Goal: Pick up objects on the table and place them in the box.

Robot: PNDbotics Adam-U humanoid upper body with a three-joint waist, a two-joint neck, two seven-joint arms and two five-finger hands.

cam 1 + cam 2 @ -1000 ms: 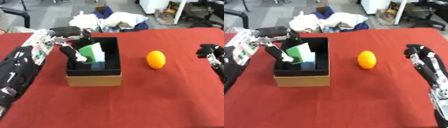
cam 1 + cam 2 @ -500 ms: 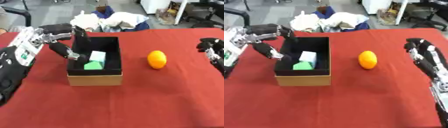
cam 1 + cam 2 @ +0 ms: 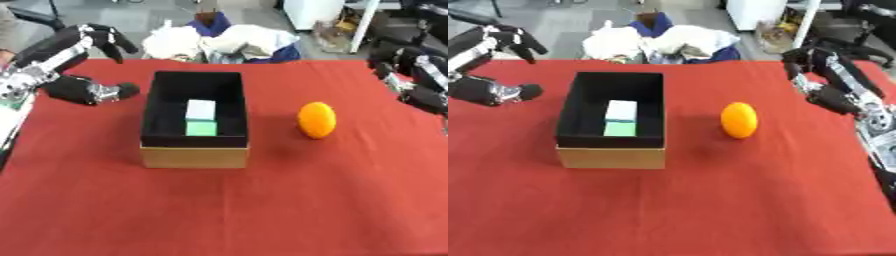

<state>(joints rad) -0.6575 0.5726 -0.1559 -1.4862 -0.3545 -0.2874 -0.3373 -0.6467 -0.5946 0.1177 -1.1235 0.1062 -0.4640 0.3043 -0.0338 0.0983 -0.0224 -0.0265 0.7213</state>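
A black-lined cardboard box (image 3: pixel 194 155) stands on the red table, left of centre. Inside it lie a green block and a pale blue-white one (image 3: pixel 200 116). An orange (image 3: pixel 317 119) sits on the cloth to the right of the box. My left hand (image 3: pixel 83 50) is raised to the left of the box, open, holding nothing. My right hand (image 3: pixel 826 75) hovers open at the table's right side, beyond and to the right of the orange, apart from it.
The red table (image 3: pixel 262 210) fills most of the view. A heap of white cloth and a blue bag (image 3: pixel 223 42) lie on the floor beyond the far edge. Office furniture stands at the back right.
My left hand has drawn out of the box and moved up and to the left, leaving the green block inside beside the pale blue-white one. My right hand has shifted slightly inward.
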